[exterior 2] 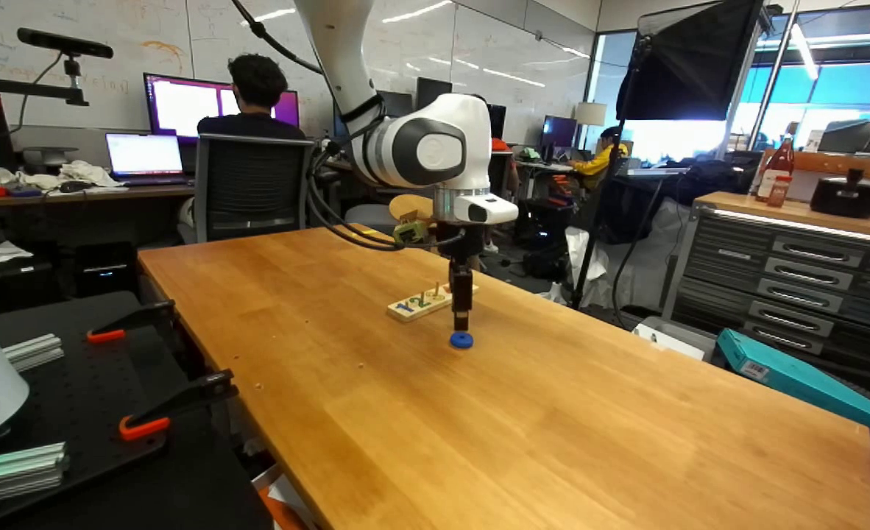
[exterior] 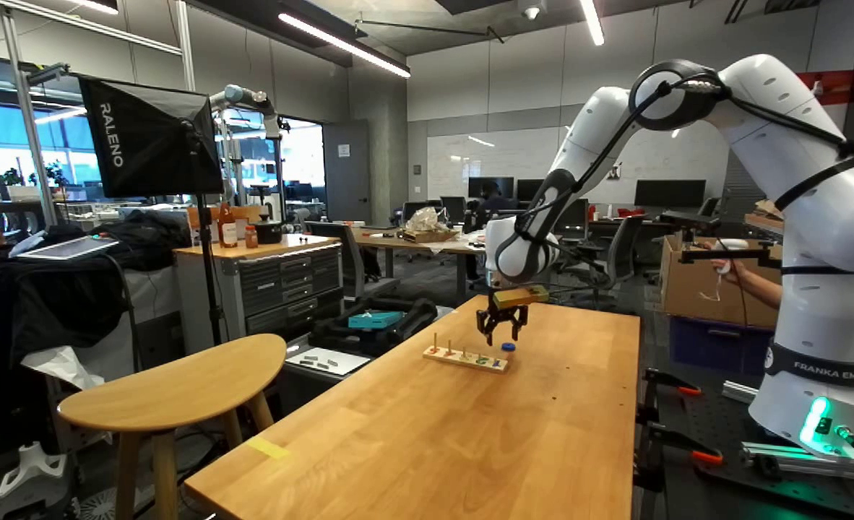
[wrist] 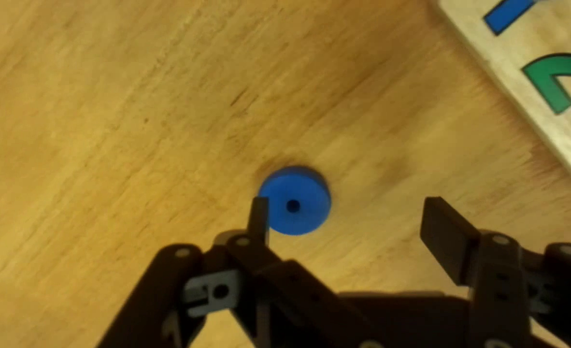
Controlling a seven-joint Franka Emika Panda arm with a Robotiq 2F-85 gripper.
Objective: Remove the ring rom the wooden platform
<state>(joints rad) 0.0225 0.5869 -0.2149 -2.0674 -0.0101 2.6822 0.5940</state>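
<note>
My gripper [exterior: 503, 340] hangs above the table [exterior: 470, 433], jaws standing wide and holding nothing. The blue ring [wrist: 302, 191] lies flat on the table, off the pegs [exterior: 435, 340] and near the wooden platform [wrist: 507, 58], not touching it. Removal appears complete; the remaining step, I judge, is a straight upward withdrawal.

Caution: in the wrist view, one finger [wrist: 259, 217] overlaps the ring's rim, so the ring is not centred between my jaws. Lowering from this position could set that fingertip on the rim and tilt or skid the ring. I cannot tell the exact clearance. Sideways travel before gaining height could drag the ring or knock the platform askew.
</note>
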